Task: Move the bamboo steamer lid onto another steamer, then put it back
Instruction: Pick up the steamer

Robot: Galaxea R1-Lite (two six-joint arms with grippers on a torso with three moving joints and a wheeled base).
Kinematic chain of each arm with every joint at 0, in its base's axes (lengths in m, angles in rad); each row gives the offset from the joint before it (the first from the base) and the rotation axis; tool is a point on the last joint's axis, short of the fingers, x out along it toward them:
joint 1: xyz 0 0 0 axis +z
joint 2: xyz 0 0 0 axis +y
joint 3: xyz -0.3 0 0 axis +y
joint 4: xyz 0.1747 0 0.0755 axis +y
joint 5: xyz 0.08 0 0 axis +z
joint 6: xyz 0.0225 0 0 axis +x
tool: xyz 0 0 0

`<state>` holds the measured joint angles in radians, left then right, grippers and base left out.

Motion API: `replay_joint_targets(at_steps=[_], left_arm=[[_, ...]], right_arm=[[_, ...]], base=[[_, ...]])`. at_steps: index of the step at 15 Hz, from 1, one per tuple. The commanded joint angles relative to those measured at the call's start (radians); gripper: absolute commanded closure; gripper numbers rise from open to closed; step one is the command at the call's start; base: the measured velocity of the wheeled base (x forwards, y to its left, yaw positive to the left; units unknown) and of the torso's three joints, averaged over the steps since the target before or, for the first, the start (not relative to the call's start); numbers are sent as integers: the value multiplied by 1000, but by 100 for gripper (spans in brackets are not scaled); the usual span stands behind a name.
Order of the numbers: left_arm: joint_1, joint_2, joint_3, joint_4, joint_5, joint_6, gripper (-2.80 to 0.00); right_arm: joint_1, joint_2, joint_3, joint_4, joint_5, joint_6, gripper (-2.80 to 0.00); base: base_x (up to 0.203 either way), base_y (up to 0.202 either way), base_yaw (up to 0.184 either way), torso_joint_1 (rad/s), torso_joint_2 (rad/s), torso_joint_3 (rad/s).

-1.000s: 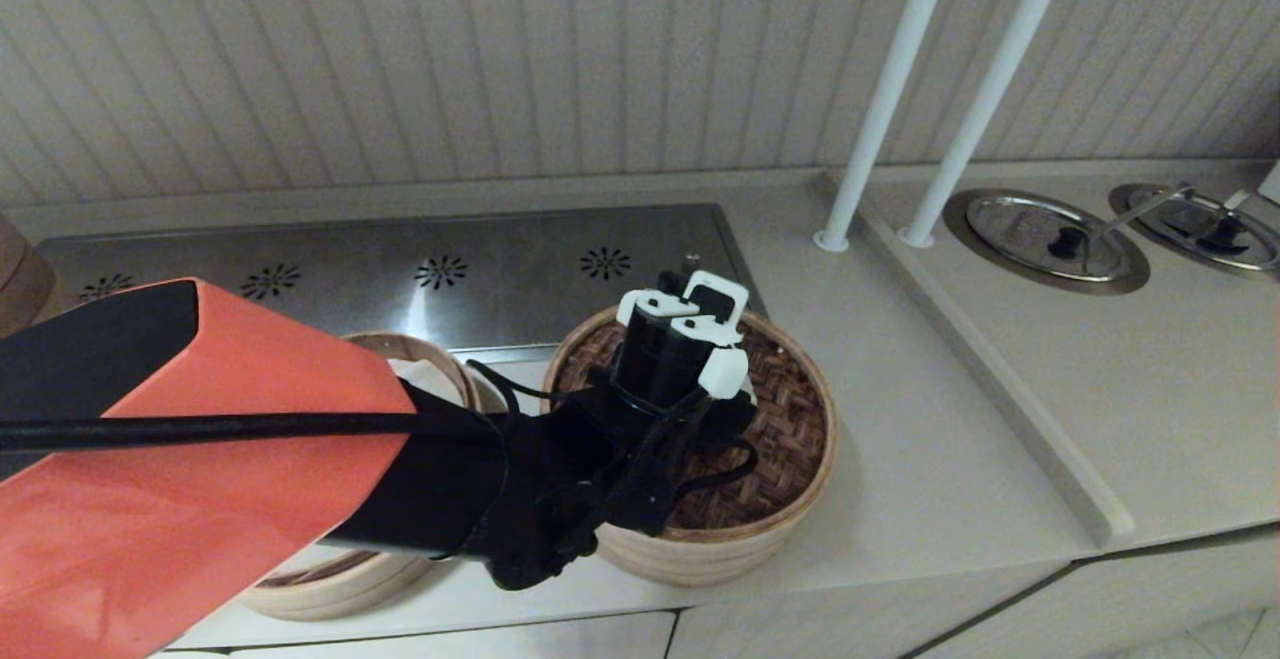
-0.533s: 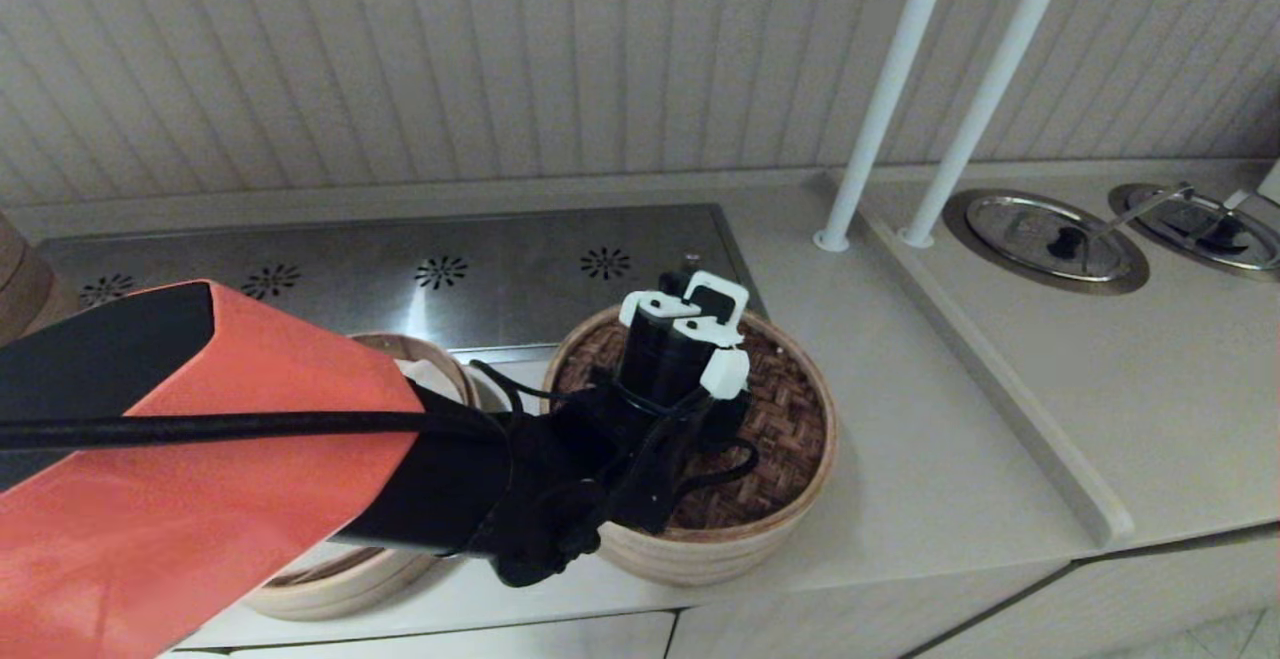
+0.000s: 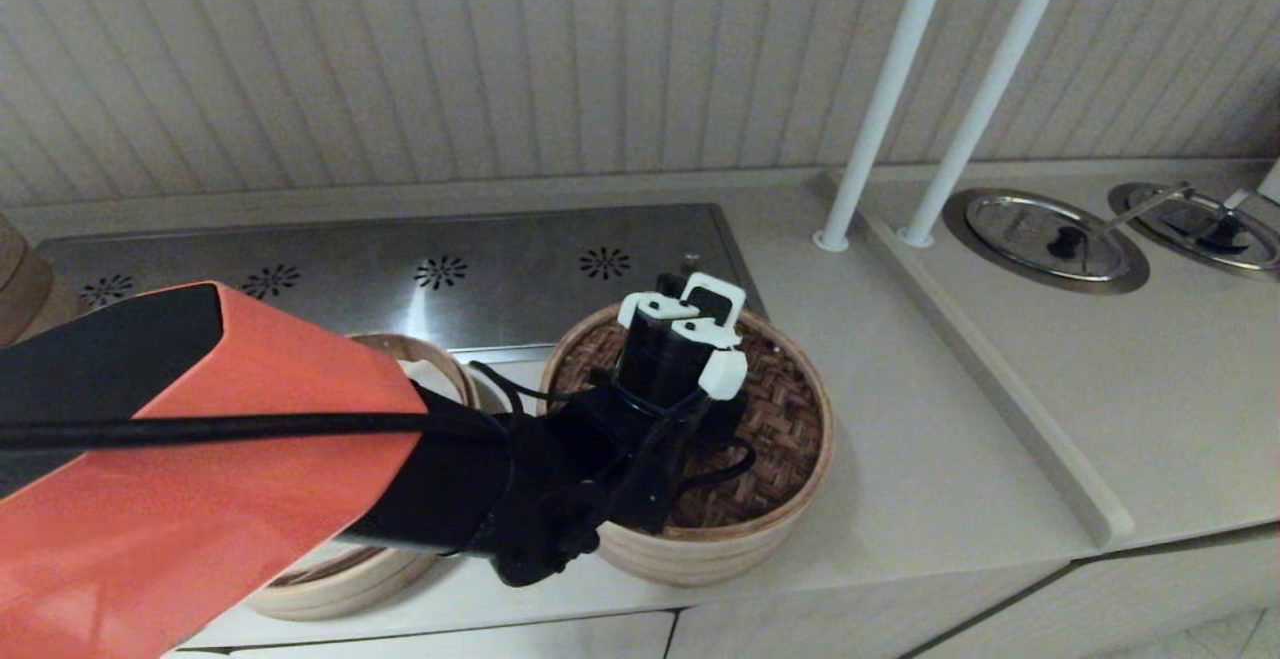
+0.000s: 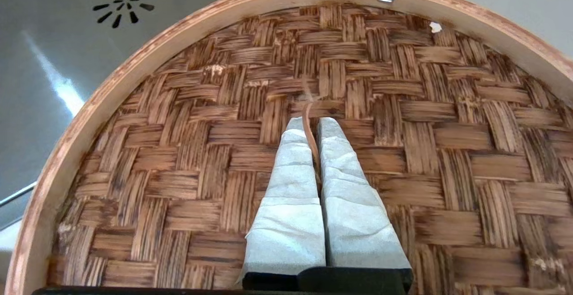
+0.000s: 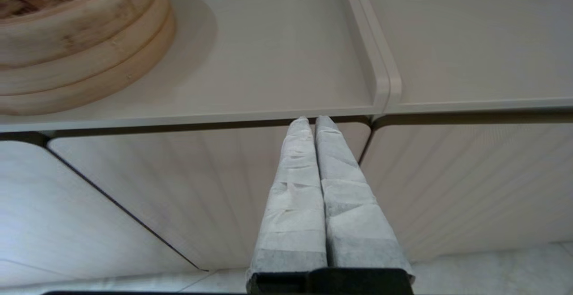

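Pinching the woven loop (image 4: 309, 116) of the bamboo steamer lid (image 4: 403, 151), we hold our left gripper (image 4: 311, 127) closed; our right gripper (image 5: 312, 122), fingers pressed together, hangs below the counter (image 5: 277, 62).

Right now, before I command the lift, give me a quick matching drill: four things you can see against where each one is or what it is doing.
1. left gripper
2. right gripper
3. bamboo steamer lid
4. perforated steel plate

A. parked below the counter edge, shut on nothing
B. behind the steamers
C. pinching the woven loop
D. resting on a steamer at the counter's front

Pairs: 1-C, 2-A, 3-D, 4-B
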<state>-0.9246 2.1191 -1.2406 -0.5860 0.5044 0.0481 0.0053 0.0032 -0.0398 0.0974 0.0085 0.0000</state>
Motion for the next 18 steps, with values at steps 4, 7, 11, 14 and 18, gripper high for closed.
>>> replay_joint_targets(at_steps=[4, 7, 11, 14, 18], left_arm=[[6, 10, -2, -5, 0, -1, 0], [7, 0, -3, -14, 2, -2, 0], [13, -21, -10, -21, 3, -8, 0], [13, -34, -10, -21, 5, -14, 0], [13, -50, -10, -22, 5, -16, 0]], right_arm=[[-1, 1, 0, 1, -1, 0, 0], [-1, 1, 0, 1, 0, 0, 0], [-1, 1, 0, 1, -1, 0, 0], [-1, 1, 0, 1, 1, 0, 0], [-1, 1, 0, 1, 1, 0, 0]], base=[[0, 0, 0, 0, 0, 0], [0, 0, 0, 0, 0, 0], [0, 0, 0, 0, 0, 0], [0, 0, 0, 0, 0, 0], [0, 0, 0, 0, 0, 0]])
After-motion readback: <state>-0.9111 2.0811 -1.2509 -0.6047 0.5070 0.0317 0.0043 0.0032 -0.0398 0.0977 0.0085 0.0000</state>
